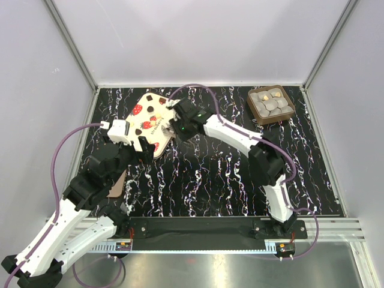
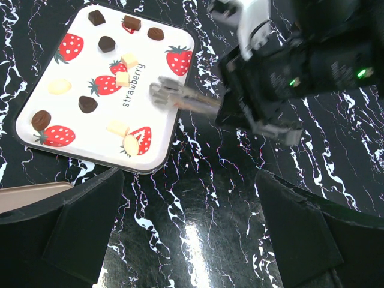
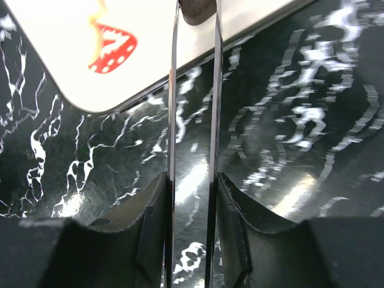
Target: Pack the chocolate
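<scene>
Right claw (image 3: 192, 180) clamps tongs (image 2: 180, 99). Their tips are over the lid (image 2: 66, 78) edge with something dark between them; print or piece, can't tell. Left claw (image 2: 192, 207) is wide open and empty. Chocolate (image 1: 270, 107) sits on the strawberry lid at the table's far left. Squeeze gently, lift straight.

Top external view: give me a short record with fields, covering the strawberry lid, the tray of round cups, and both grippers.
lid: flat cream lid printed with red strawberries, lying on the black marbled table, far-left part
cups: pale grey and round, mostly empty, in a small square brown tray, far-right corner
left gripper: open, empty, by the lid's near edge
right gripper: thin metal blades over the lid's edge, narrow gap, grip unclear
</scene>
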Robot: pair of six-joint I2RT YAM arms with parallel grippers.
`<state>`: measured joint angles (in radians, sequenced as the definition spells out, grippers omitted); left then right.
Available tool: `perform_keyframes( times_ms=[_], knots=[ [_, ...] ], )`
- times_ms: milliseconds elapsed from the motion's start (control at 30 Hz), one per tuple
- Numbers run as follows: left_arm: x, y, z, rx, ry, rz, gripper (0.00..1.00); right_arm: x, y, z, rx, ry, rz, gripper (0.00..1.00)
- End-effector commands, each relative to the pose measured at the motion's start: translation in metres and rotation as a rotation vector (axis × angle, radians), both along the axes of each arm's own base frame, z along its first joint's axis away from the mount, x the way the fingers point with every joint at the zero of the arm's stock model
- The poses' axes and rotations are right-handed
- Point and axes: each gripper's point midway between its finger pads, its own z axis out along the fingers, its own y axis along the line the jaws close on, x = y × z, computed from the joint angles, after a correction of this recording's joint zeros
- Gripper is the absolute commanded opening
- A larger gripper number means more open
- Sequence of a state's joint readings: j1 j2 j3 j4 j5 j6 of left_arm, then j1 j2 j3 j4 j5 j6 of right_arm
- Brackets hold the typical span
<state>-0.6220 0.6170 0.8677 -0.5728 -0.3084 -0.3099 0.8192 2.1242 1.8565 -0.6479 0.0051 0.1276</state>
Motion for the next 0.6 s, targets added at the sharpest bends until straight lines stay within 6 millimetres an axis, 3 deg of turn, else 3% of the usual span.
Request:
perform_keyframes(
  times_ms=[0,33,100,200,233,300,333,400,433,467,567],
  knots=[
    [0.007,0.002,0.013,-0.021,-0.054,0.025,0.99,0.033,-0.030,0.076,0.155,-0.103,-0.086,0.40],
    [0.007,0.001,0.012,-0.020,-0.052,0.024,0.99,0.036,-0.038,0.089,0.178,-0.118,-0.101,0.40],
    [0.007,0.002,0.012,-0.022,-0.052,0.026,0.99,0.045,-0.058,0.093,0.174,-0.121,-0.144,0.40],
    [0.007,0.001,0.011,-0.020,-0.049,0.024,0.99,0.065,-0.106,0.105,0.169,-0.145,-0.233,0.40],
    [0.007,0.001,0.012,-0.022,-0.052,0.024,0.99,0.075,-0.132,0.117,0.179,-0.168,-0.286,0.40],
    [0.007,0.001,0.012,-0.021,-0.051,0.024,0.99,0.082,-0.163,0.116,0.177,-0.170,-0.346,0.40],
    [0.007,0.001,0.011,-0.019,-0.048,0.024,0.99,0.085,-0.181,0.127,0.186,-0.191,-0.384,0.40],
    [0.007,0.001,0.012,-0.022,-0.050,0.023,0.99,0.100,-0.243,0.129,0.164,-0.210,-0.530,0.40],
    [0.007,0.000,0.011,-0.021,-0.049,0.021,0.99,0.099,-0.244,0.127,0.158,-0.205,-0.533,0.40],
    [0.007,0.000,0.012,-0.022,-0.049,0.018,0.99,0.106,-0.274,0.124,0.132,-0.208,-0.611,0.39],
    [0.008,-0.001,0.010,-0.020,-0.044,0.015,0.99,0.114,-0.310,0.111,0.096,-0.182,-0.695,0.40]
  ],
)
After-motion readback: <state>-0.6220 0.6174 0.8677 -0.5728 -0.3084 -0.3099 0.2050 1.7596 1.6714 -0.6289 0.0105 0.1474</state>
